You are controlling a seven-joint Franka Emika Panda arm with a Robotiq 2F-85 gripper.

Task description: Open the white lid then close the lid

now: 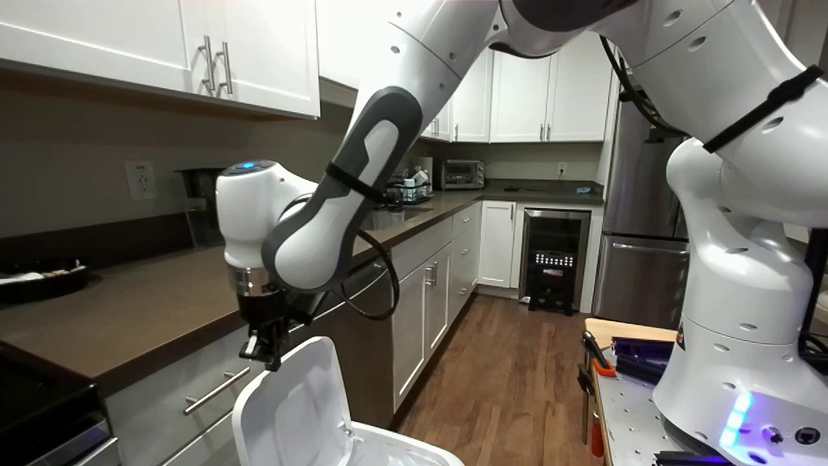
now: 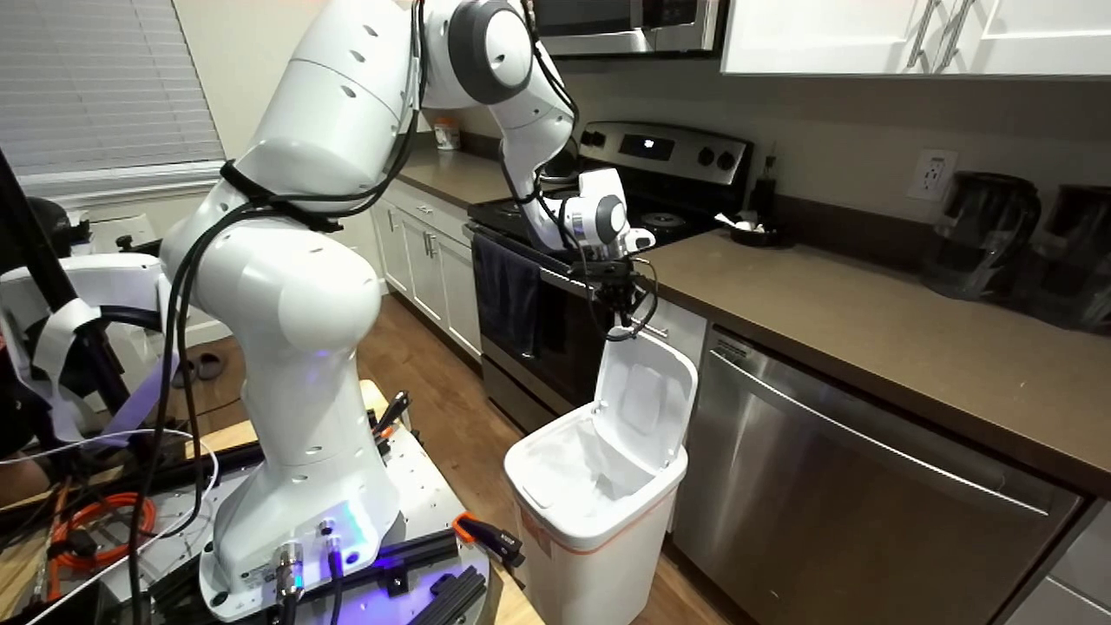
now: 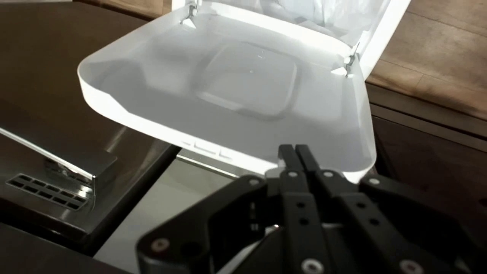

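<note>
While white lid (image 2: 649, 386) stands open on bin (image 2: 599, 573), gripper (image 3: 295, 149) sits by lid's top edge, jaws pressed together

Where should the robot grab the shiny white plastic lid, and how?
Probably the raised rim along the top of the glossy white plastic lid, coming from above, on its hollow inner side: one finger inside the rim, one outside. The lid stands open, so that rim is highest, opposite the two small hinges. The black two-fingered gripper looks shut, so it should open first.
</note>
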